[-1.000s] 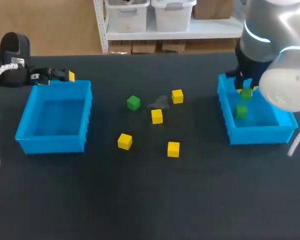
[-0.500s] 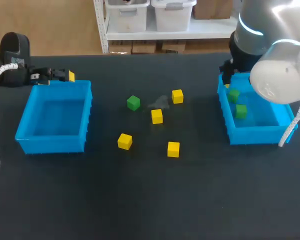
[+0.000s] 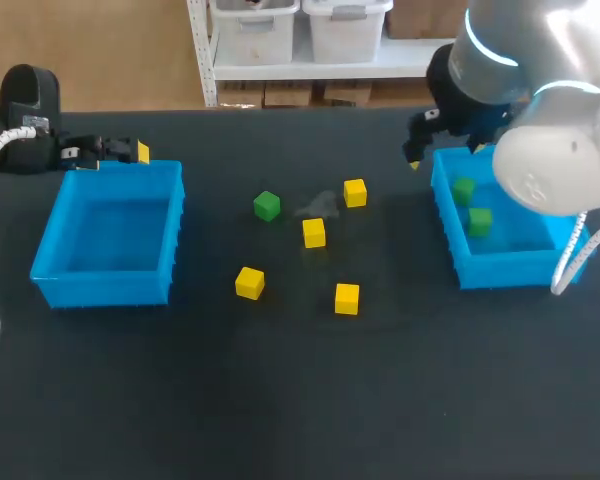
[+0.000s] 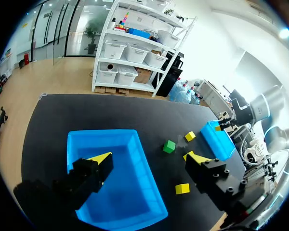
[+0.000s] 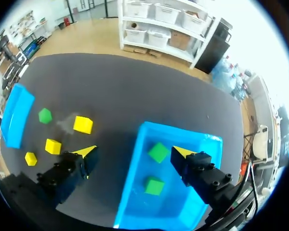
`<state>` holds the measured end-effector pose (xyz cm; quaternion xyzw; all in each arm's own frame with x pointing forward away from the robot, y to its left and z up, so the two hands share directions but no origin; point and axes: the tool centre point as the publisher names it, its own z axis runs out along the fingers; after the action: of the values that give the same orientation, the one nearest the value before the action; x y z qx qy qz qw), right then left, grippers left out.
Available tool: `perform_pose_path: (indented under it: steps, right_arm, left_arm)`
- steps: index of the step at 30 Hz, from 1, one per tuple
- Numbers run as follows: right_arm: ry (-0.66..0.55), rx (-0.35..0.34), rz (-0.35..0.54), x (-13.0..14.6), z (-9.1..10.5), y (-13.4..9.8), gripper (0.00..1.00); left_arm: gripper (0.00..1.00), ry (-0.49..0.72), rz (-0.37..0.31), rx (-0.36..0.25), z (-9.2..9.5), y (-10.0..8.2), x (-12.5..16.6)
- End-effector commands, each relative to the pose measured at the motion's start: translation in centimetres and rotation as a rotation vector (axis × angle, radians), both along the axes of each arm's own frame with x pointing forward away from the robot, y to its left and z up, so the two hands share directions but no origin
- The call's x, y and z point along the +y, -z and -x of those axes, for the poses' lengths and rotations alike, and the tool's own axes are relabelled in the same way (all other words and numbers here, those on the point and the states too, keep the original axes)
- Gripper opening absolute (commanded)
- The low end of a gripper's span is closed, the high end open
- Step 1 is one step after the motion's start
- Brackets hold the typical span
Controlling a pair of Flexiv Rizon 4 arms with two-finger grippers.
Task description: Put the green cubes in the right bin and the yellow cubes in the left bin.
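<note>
Our right gripper (image 3: 417, 150) released, empty, upper right, by right bin (image 3: 510, 270) left rim. Two green cubes (image 3: 464, 190) inside bin. Last green cube (image 3: 267, 206) mid-frame, near yellow cubes (image 3: 314, 232). Our left gripper (image 3: 120, 152) released, empty, upper left by left bin (image 3: 108, 290). Risk: we clip rim leaving, or nudge yellow cubes while reaching.

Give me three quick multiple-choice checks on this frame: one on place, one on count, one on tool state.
1. The green cube outside the right bin lies:
A. on the table
B. in the right tool
C. atop a yellow cube

2. Yellow cubes on the table:
A. two
B. six
C. four

3. The right tool is:
A. shut on a green cube
B. open and empty
C. shut on a yellow cube

Key: 1 A, it sits alone on the dark tabletop. 2 C, the head view shows four lying loose. 3 B, its wrist view shows the fingers wide apart, holding nothing.
</note>
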<state>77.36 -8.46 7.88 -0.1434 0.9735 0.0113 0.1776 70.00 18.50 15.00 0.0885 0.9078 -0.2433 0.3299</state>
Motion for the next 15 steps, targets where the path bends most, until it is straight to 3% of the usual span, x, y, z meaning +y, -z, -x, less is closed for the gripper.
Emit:
perform_pose_path:
  steps: [1, 15]
  right_arm:
    - [-0.030, 0.002, 0.004, 1.7, -0.9, -0.3, 1.00]
    - [-0.197, -0.055, -0.040, 9.7, -3.9, -3.7, 1.00]
  left_arm:
    - [1.00, 0.000, 0.000, 0.000, 0.0, 0.0, 0.0]
    - [1.00, 0.000, 0.000, 0.000, 0.0, 0.0, 0.0]
